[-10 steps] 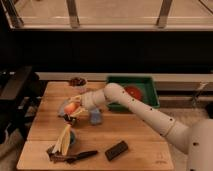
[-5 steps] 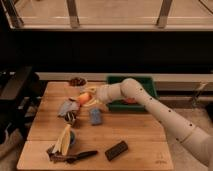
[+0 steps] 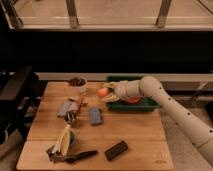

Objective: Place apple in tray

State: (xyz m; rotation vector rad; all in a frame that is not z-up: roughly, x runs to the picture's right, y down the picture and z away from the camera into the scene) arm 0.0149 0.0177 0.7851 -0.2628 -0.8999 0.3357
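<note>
— Where's the apple [image 3: 102,92]?
— Near the centre of the frame, held in the tool [image 3: 106,93], which is closed tight around it. It hangs off the counter [image 3: 135,132], right at the left edge of the tray [image 3: 142,106].
— And the arm [image 3: 170,107]?
— It reaches in from the lower right, crossing over the tray.
— Anything nearby?
— A bowl [image 3: 77,81] of dark items stands to the upper left of the apple. A blue block [image 3: 95,116] lies on the counter below it.
</note>
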